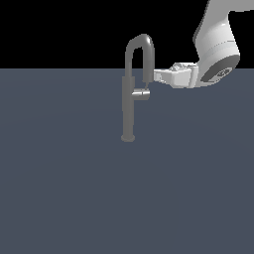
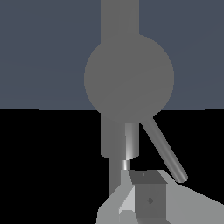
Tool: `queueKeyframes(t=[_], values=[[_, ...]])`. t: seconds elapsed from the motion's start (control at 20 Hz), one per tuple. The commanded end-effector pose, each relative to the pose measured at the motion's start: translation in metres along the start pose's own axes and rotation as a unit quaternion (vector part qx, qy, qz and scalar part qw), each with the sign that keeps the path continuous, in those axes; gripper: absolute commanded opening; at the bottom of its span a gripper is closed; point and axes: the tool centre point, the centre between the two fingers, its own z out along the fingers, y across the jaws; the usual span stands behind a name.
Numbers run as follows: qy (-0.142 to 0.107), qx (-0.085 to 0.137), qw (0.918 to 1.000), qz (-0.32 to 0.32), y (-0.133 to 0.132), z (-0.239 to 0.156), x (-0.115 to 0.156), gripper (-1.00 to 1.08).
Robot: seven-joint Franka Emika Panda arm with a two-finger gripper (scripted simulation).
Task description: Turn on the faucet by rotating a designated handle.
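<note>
Exterior view, from its left to its right: the faucet [image 1: 128,106] stands upright on the grey floor [image 1: 59,188], its gooseneck arching over toward the right. The handle [image 1: 141,94] juts sideways from the column toward that side, just under the spout tip. Next comes the gripper [image 1: 155,75], level and right beside the spout tip; whether its jaws are wide or narrow I cannot tell.

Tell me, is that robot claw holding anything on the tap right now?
It cannot be told. The gripper is right beside the faucet, just above its handle, but no closed grasp shows in either view.
</note>
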Motion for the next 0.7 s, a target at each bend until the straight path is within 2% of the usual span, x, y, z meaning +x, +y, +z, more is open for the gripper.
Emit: queueKeyframes(t=[0.0,0.05,0.65], values=[[-0.002,-0.003,1.0000,0.003,0.006,0.000,0.001,-1.00],[0.000,0.000,1.0000,0.000,0.002,0.000,0.000,-1.00],[-0.002,-0.002,1.0000,0.002,0.032,0.000,0.016,-1.00]])
